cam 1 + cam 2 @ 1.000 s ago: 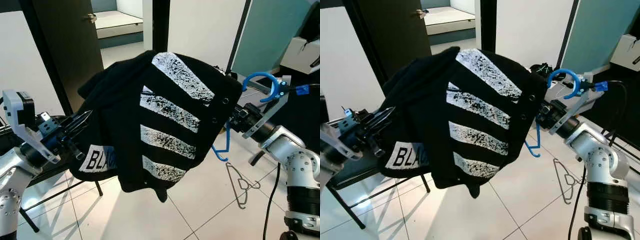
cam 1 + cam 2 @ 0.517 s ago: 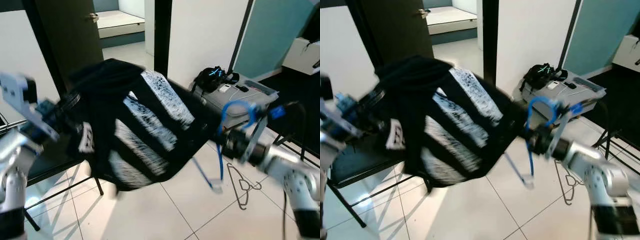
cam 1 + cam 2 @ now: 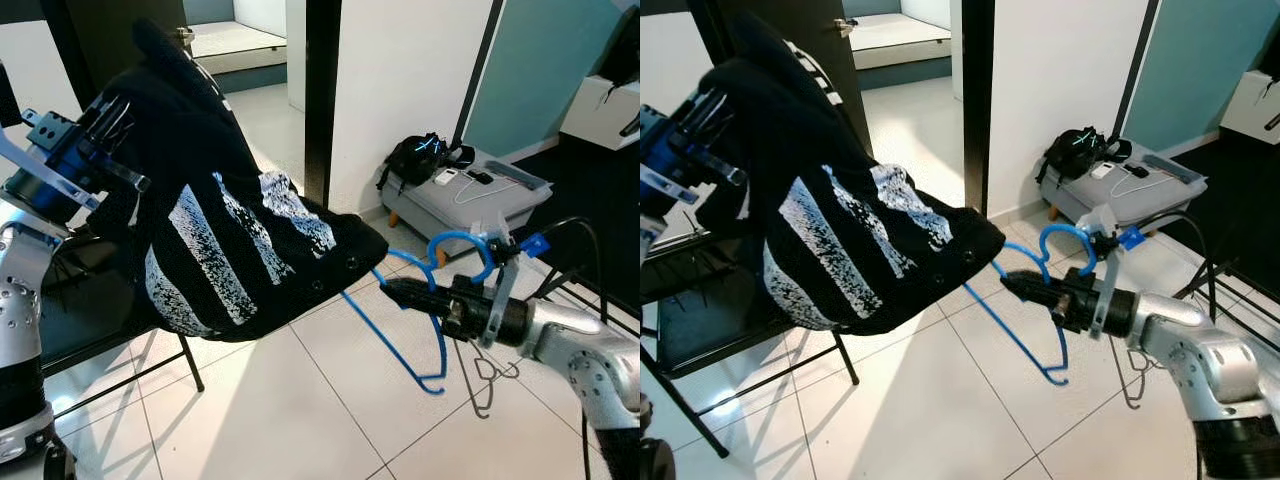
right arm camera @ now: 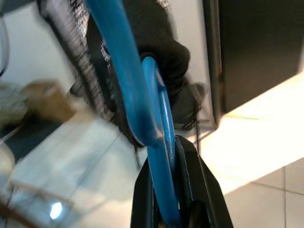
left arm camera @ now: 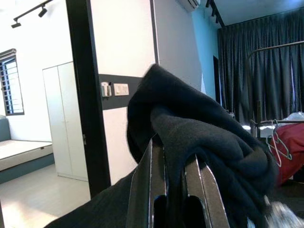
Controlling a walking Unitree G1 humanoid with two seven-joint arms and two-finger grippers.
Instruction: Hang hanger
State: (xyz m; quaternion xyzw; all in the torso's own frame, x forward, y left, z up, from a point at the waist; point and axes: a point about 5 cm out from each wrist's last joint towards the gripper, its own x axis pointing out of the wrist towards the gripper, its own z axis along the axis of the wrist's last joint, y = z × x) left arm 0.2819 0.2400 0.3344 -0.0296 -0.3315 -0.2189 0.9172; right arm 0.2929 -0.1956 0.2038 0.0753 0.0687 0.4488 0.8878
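Note:
A black garment with white streaked stripes [image 3: 215, 250] hangs from my left gripper [image 3: 110, 120], which is raised at the upper left and shut on a bunch of its cloth [image 5: 199, 142]. A blue plastic hanger [image 3: 420, 320] sticks out of the garment's lower right end. My right gripper [image 3: 400, 292] is low on the right and shut on the hanger's neck [image 4: 159, 161], with the hook [image 3: 462, 245] curving up above the wrist. One hanger arm runs into the garment; the other end hangs free near the floor.
A black chair [image 3: 70, 330] stands under the garment on the left. A grey case with a black bag [image 3: 460, 190] sits by the white wall. A wire hanger [image 3: 485, 385] lies on the tiled floor at right. A dark door frame [image 3: 320, 90] stands behind.
My left gripper has risen with the garment, which now hangs higher and further to the left. My right gripper dropped and moved left, and more of the blue hanger is out of the cloth.

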